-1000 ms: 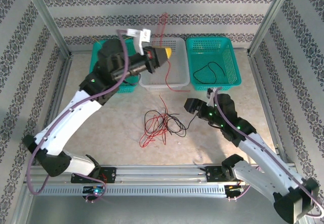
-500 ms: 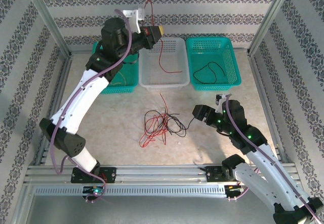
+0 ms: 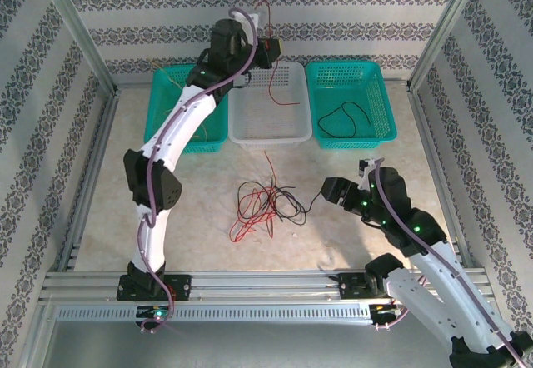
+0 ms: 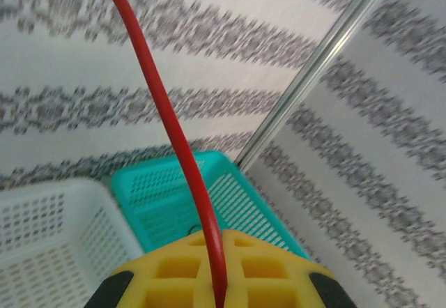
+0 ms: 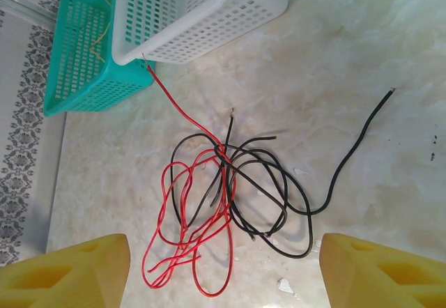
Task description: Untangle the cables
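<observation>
A tangle of red and black cables (image 3: 265, 203) lies on the table's middle, seen from above in the right wrist view (image 5: 223, 196). One black end (image 5: 362, 130) trails off to the right. My left gripper (image 3: 271, 50) is raised over the white basket's back edge, shut on a single red cable (image 3: 271, 85) that dangles into the basket. In the left wrist view that red cable (image 4: 174, 141) runs up from between the closed yellow pads (image 4: 219, 280). My right gripper (image 3: 326, 191) hovers just right of the tangle, open, its yellow fingertips (image 5: 66, 273) wide apart above the cables.
Three baskets stand along the back: a teal one on the left (image 3: 171, 93) with a thin yellow cable (image 5: 97, 29), a white one (image 3: 291, 135) in the middle, and a teal one on the right (image 3: 379, 93) holding a black cable (image 3: 341, 118). Metal frame posts border the table.
The left arm has moved down and toward the back wall, lowering the red cable until its lower end hangs inside the white basket. The right gripper has drawn back slightly to the right.
</observation>
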Robot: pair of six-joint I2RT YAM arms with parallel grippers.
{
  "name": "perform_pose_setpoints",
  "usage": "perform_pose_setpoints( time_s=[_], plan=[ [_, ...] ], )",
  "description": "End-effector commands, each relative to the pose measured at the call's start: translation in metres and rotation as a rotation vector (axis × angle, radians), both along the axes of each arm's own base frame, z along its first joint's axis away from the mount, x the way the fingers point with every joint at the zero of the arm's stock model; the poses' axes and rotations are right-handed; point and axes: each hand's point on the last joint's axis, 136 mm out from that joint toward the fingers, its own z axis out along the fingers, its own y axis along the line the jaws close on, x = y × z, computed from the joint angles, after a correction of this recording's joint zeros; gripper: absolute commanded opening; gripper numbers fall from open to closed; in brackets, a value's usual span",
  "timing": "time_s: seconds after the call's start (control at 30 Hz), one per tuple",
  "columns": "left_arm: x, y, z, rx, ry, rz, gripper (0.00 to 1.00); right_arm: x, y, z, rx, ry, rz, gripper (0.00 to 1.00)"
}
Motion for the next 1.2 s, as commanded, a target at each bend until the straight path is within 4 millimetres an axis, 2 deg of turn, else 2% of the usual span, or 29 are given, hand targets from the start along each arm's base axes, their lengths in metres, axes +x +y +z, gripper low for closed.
perform_pose_setpoints(
  time_s=[0.0,0.07,0.1,0.17,0.27,0.4,0.5,0.6,0.7,0.87,0.93,1.07,1.17],
  plan=[
    [0.01,0.003,-0.039,0.094,0.047,-0.007,0.1,-0.001,-0.005,0.012,-0.021,-0.026,-0.008,0.72],
    [0.014,0.0,-0.068,0.125,0.107,-0.018,0.41,0.001,-0.004,0.015,-0.024,-0.028,-0.002,0.72],
    [0.014,-0.002,-0.078,0.133,0.132,-0.026,0.49,0.002,-0.003,0.015,-0.025,-0.026,0.003,0.72],
    [0.009,-0.006,-0.086,0.126,0.167,-0.062,0.56,0.003,0.0,0.015,-0.039,-0.018,0.018,0.72],
    [-0.005,-0.008,-0.074,0.104,0.161,-0.093,0.63,0.005,0.003,0.014,-0.061,-0.011,0.033,0.71],
    [-0.029,0.004,-0.051,0.092,0.154,-0.08,0.68,0.009,0.011,0.01,-0.086,-0.002,0.051,0.71],
    [-0.054,0.015,-0.043,0.102,0.176,-0.072,0.69,0.014,0.02,0.009,-0.101,-0.002,0.07,0.71],
    [-0.089,0.03,-0.037,0.103,0.18,-0.065,0.69,0.018,0.033,0.006,-0.15,0.015,0.116,0.71],
    [-0.131,0.051,-0.035,0.081,0.166,-0.047,0.68,0.022,0.051,-0.005,-0.213,0.057,0.187,0.7],
    [-0.206,0.078,-0.051,0.035,0.157,-0.068,0.67,0.037,0.084,-0.023,-0.313,0.096,0.297,0.69],
    [-0.226,0.088,-0.062,0.035,0.177,-0.058,0.67,0.048,0.093,-0.027,-0.342,0.096,0.317,0.69],
    [-0.253,0.103,-0.076,0.0,0.197,-0.027,0.67,0.077,0.111,-0.035,-0.4,0.093,0.34,0.68],
    [-0.257,0.106,-0.089,-0.023,0.23,-0.01,0.65,0.1,0.122,-0.041,-0.43,0.085,0.331,0.66]
  ],
)
